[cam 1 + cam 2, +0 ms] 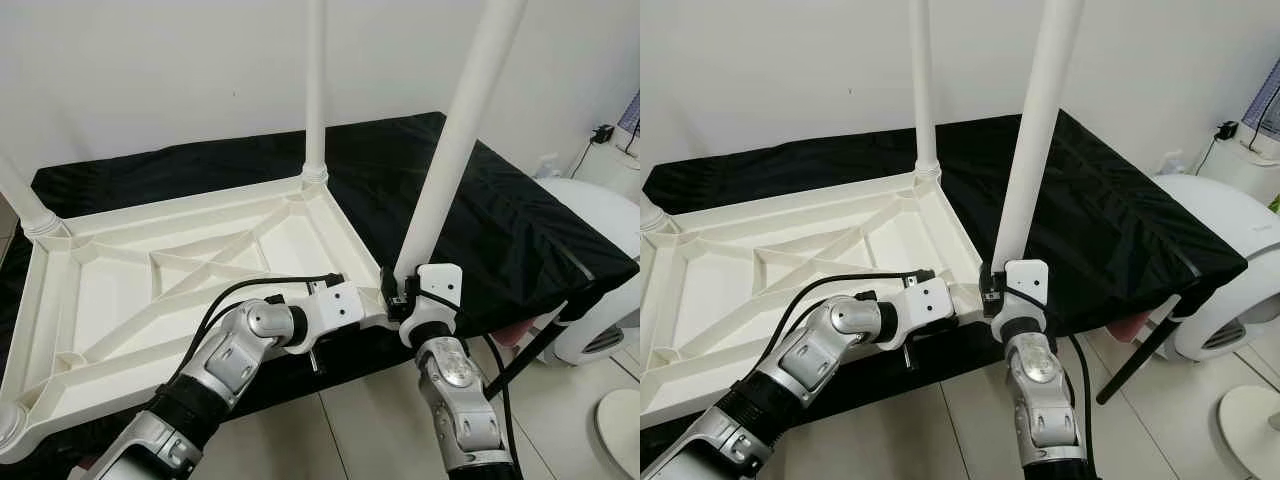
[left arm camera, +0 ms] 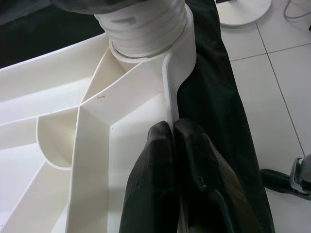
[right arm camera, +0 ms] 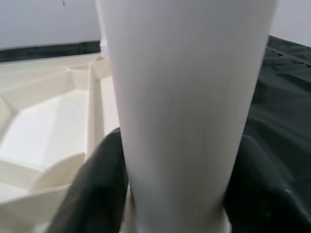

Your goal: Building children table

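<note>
Black cover (image 1: 480,190): dark, creased, slightly glossy fabric over a low platform against the white wall.
Tabletop (image 1: 150,290): white moulded plastic, lying upside down on the cover, underside braced by raised diagonal ribs inside a rim.
Legs: smooth white round tubes standing up from the corners; far leg (image 1: 316,90), left leg (image 1: 20,200), near-right leg (image 1: 455,140) tilted slightly, its ridged collar (image 2: 146,24) sitting in the corner socket.
Left gripper (image 2: 171,145): black fingers nearly closed, pinching the thin rim wall just beside that corner.
Right gripper (image 3: 165,194): fingers (image 3: 92,194) spread around the near-right leg's base, clasping it.
Writing: none readable.
</note>
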Robot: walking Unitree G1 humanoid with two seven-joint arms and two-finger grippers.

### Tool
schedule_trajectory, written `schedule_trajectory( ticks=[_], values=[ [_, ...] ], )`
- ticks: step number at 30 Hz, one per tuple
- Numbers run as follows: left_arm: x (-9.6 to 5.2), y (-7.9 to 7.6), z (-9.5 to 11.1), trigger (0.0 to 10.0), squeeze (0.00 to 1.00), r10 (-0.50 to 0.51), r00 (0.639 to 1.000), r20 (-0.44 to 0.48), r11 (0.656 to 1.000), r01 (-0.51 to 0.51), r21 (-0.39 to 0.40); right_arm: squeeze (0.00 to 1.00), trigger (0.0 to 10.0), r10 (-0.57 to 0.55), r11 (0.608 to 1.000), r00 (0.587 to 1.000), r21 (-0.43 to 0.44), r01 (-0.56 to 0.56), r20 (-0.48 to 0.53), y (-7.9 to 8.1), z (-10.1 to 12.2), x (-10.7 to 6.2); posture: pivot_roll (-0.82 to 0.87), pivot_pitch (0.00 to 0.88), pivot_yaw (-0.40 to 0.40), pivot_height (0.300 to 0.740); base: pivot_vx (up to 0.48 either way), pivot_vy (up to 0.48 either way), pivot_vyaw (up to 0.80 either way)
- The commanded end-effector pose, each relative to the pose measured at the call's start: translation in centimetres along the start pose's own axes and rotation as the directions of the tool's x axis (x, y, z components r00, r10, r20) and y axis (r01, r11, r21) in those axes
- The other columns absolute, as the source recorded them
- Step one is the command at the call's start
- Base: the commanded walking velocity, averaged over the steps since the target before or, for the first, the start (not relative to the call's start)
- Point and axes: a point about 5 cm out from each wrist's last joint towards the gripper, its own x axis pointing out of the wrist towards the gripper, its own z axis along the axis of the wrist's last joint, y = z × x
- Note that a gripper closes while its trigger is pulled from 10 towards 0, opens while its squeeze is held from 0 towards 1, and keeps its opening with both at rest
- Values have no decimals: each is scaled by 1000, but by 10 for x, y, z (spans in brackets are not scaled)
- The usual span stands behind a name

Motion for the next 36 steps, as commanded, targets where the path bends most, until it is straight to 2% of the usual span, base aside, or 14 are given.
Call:
schedule_trajectory(
  ticks=[1,15,16,17,18,20,22,26,28,29,31,32,34,36],
  values=[
    [5,-10,-12,10000,0,-35,997,-63,999,33,-21,1000,10000,79,996,997,30,-79,24,21,7,-1,-96,52,26,740,0,0,0],
    [5,-10,-12,10000,0,-36,998,-60,999,35,-19,1000,10000,138,990,990,19,-139,24,18,9,-5,-103,54,29,740,0,0,0],
    [5,-9,-11,10000,0,-35,998,-59,999,34,-19,761,10000,166,986,986,21,-167,20,15,8,-6,-104,56,30,740,0,0,0],
    [5,-9,-11,10000,0,-35,998,-59,999,34,-19,761,10000,166,986,986,21,-167,20,15,8,-6,-104,56,30,740,0,0,0],
    [6,-9,-10,10000,0,-35,998,-57,999,34,-18,0,10000,190,982,982,5,-190,20,11,8,-6,-105,60,32,740,0,0,0],
    [6,-8,-10,10000,0,-34,998,-56,999,33,-19,0,10000,220,976,975,1,-220,20,4,8,-6,-105,63,34,740,0,0,0],
    [6,-8,-9,10000,0,-34,998,-56,999,33,-19,0,10000,282,959,959,-19,-282,20,-10,9,-4,-104,66,34,740,0,0,0],
    [6,-8,-9,10000,0,-33,998,-56,999,32,-19,0,10000,302,953,953,-27,-302,18,-15,9,-3,-105,67,34,740,0,0,0],
    [6,-7,-9,10000,0,-31,998,-55,999,30,-19,0,10000,386,921,923,-51,-386,-4,-27,8,1,-104,66,33,740,0,0,0],
    [6,-7,-9,10000,0,-31,998,-55,999,30,-19,0,10000,386,921,923,-51,-386,-4,-27,8,1,-104,66,33,740,0,0,0],
    [6,-7,-8,10000,0,-30,998,-53,999,29,-21,0,10000,468,880,883,-72,-470,-38,-38,7,5,-104,67,33,740,0,0,0],
    [6,-7,-8,10000,0,-30,998,-53,999,29,-21,0,10000,468,880,883,-72,-470,-38,-38,7,5,-104,67,33,740,0,0,0],
    [6,-7,-8,10000,0,-30,998,-51,999,29,-21,0,10000,524,845,849,-87,-528,-68,-45,6,9,-105,69,35,740,0,0,0],
    [7,-7,-8,10000,0,-30,998,-50,999,29,-22,0,10000,549,827,832,-90,-555,-82,-47,5,11,-104,69,36,740,0,0,0]
  ],
)
